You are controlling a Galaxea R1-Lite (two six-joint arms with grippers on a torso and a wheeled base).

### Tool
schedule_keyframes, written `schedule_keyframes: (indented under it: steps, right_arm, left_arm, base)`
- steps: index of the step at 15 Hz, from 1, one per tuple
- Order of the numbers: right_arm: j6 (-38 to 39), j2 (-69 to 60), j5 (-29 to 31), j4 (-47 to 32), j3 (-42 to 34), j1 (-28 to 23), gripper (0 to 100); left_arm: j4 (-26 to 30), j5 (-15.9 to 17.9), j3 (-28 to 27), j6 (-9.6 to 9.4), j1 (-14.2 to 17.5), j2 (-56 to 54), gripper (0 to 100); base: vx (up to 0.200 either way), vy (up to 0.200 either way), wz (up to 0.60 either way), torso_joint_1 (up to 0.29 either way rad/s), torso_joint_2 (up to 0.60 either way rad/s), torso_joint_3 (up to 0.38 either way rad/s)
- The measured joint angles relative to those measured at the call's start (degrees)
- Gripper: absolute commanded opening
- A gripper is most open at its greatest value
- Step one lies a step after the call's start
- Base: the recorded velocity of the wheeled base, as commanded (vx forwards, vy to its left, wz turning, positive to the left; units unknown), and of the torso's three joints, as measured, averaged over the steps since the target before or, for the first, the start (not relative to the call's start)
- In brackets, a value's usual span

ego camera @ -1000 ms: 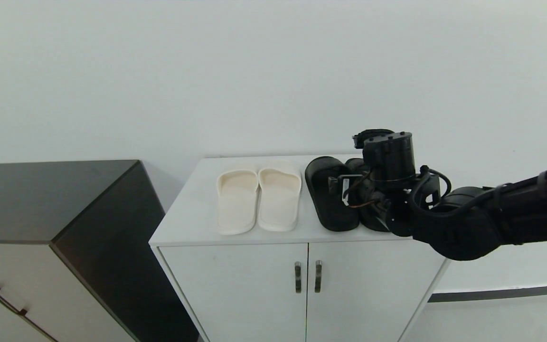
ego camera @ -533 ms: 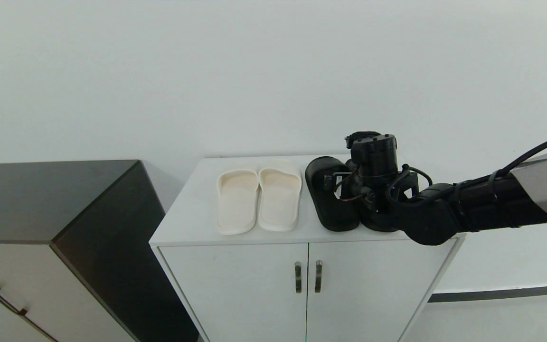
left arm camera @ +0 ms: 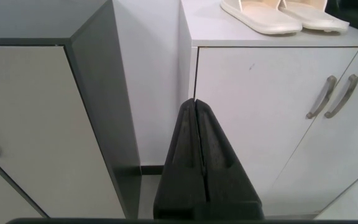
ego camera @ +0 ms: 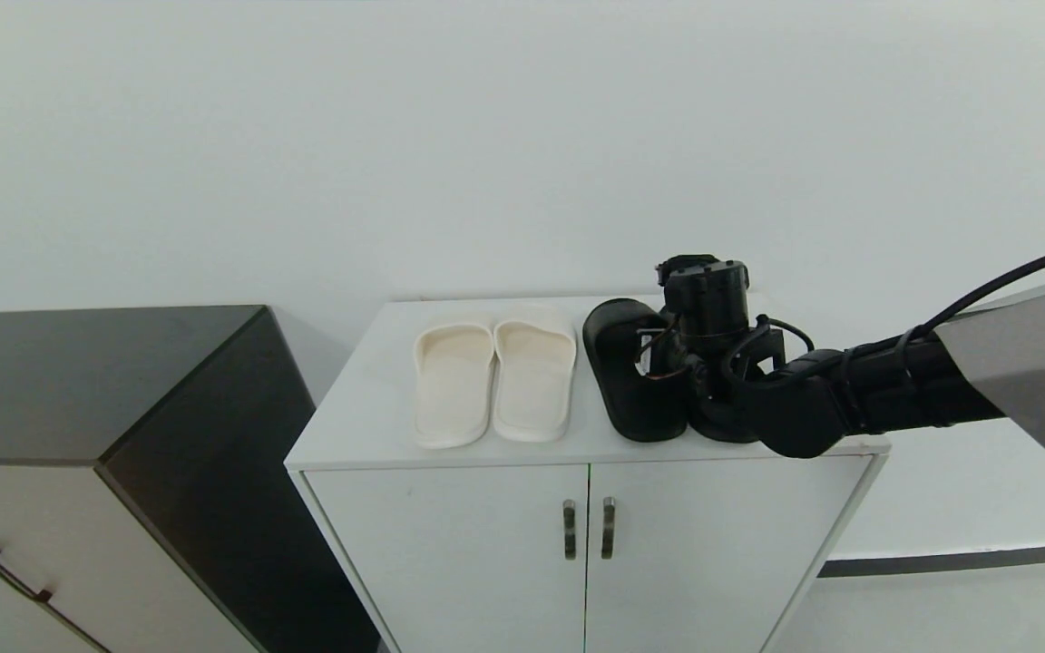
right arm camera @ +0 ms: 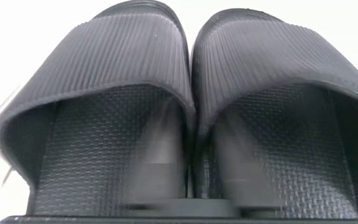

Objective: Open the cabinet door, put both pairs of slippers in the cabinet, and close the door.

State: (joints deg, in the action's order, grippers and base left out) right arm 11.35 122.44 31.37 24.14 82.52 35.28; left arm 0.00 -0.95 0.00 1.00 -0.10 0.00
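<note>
A white cabinet point(ego camera: 450, 562) stands with both doors shut, its two handles point(ego camera: 587, 528) side by side at the centre. On its top lie a pair of white slippers point(ego camera: 493, 383) and, to their right, a pair of black slippers point(ego camera: 624, 381). My right gripper point(right arm camera: 197, 180) is at the black pair's open heel ends. It is closing, one finger point(right arm camera: 160, 177) inside each slipper, the touching inner walls between them. My right wrist hides most of the right-hand black slipper in the head view. My left gripper point(left arm camera: 196, 109) is shut and empty, low before the cabinet's left side.
A dark-topped cabinet point(ego camera: 96, 381) with a drawer handle stands close on the left, a narrow gap between it and the white cabinet. A white wall runs right behind both. Floor lies open to the right of the white cabinet.
My right arm has moved left and forward over the cabinet top, bringing its gripper down to the black slippers. Slippers and doors have not moved.
</note>
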Motion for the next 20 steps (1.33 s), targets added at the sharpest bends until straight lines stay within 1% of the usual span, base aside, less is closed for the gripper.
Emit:
schedule_keyframes:
  steps: [6,9,11,13,15,18,20]
  right_arm:
    - [-0.18,-2.16,0.27,-0.16,-0.29,-0.22,0]
    - [-1.12,-5.60,0.13,-0.30,-2.61,0.11,0]
    - [-1.99,-10.15,-2.04,-0.17,-7.90,1.21,0]
    - [-2.35,-16.80,-8.33,-0.11,-17.40,3.44,0]
    - [-2.62,-23.84,-13.56,-0.13,-25.30,5.88,0]
    - [-2.88,-33.24,-17.12,-0.30,-33.95,9.73,0]
    - [-2.95,-39.75,-24.37,-0.49,-40.46,12.04,0]
  left_arm:
    - [0.00,0.00,0.00,0.04,0.00,0.00,0]
    - [0.00,0.00,0.00,-0.02,0.00,0.00,0]
    - [0.00,0.02,0.00,-0.10,0.00,0.00,0]
    - [0.00,0.09,0.00,-0.21,0.00,0.00,0]
    - [0.00,0.11,0.00,-0.16,0.00,0.00,0]
    - [0.00,0.11,0.00,-0.13,0.00,0.00,0]
    - [0.00,0.17,0.00,-0.18,0.00,0.00,0]
  base:
    - [0.000,0.000,0.00,0.000,0.00,0.000]
    - [0.000,0.000,0.00,0.000,0.00,0.000]
    - [0.000,0.000,0.00,0.000,0.00,0.000]
    - [0.000,0.000,0.00,0.000,0.00,0.000]
    - [0.000,0.000,0.00,0.000,0.00,0.000]
    - [0.000,0.000,0.00,0.000,0.00,0.000]
    - [0.000,0.000,0.00,0.000,0.00,0.000]
